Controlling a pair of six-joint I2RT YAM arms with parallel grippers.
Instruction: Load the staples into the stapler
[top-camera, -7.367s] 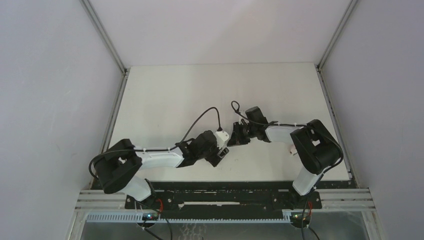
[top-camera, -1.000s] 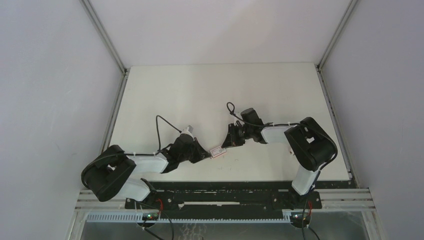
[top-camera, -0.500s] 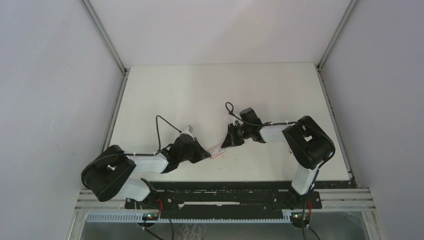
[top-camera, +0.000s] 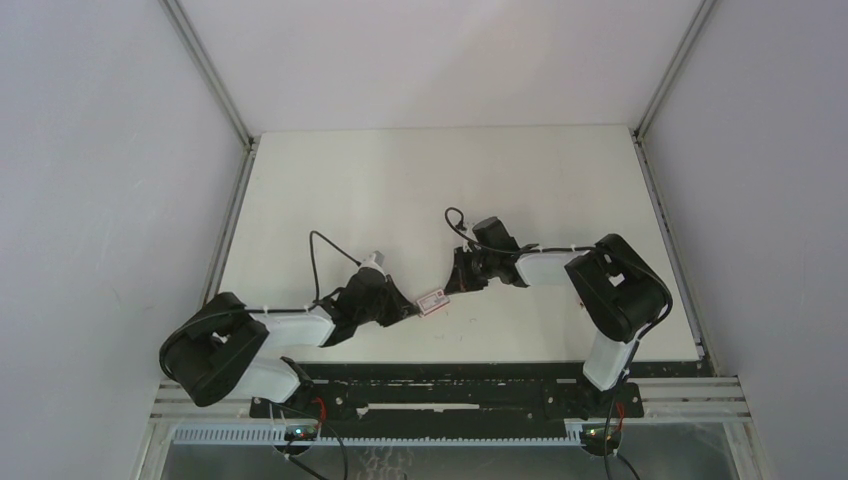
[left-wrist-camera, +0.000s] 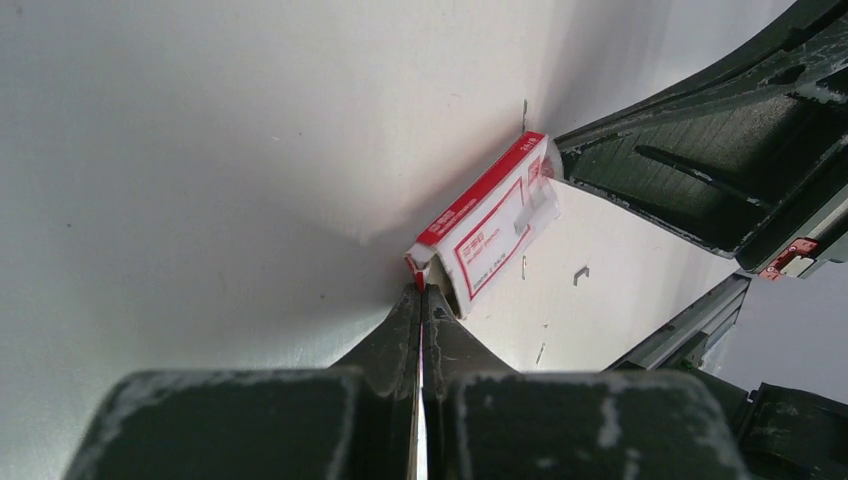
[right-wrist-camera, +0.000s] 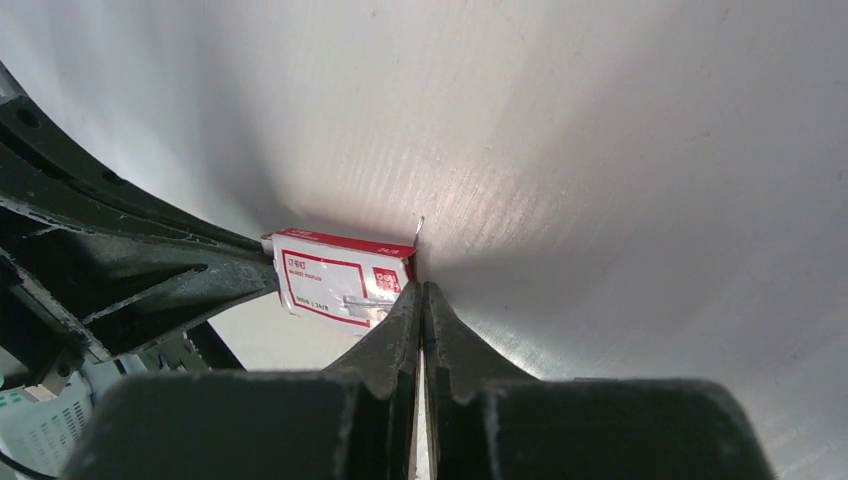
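**Caller:** Where's the box right now?

**Me:** The staple box (top-camera: 431, 301) lies flat on the table (top-camera: 400, 190), between my two arms. Its long axis runs from near-left to far-right, almost along the line joining my tools.

**Caller:** And your left side?

**Me:** My left gripper (left-wrist-camera: 421, 290) has its fingers pressed together, and the tips touch the box's near-left end. Whether a flap edge is nipped between them, I cannot tell.

**Caller:** Right side?

**Me:** It mirrors the left. My right gripper (right-wrist-camera: 420, 290) is pressed together too, with its tips against the far-right end corner, label side towards the camera. So there's one tool at each short end, the box lengthways between them, and neither arm clearly nearer.

**Caller:** So what does the next move turn on?

**Me:** On that axis, I'd judge. The ends are where a box like this would open, and each tool already faces one. Pulling apart along the length, or holding one end while the other works a flap, looks like the way in. If either tool pushes in along the axis instead, I reckon the box just slides.

**Caller:** Anything loose?

**Me:** A stray staple (left-wrist-camera: 581, 272) lies on the table just beside the box, with a couple more bits nearby.

**Caller:** And the stapler?

**Me:** I can't find it in any view.
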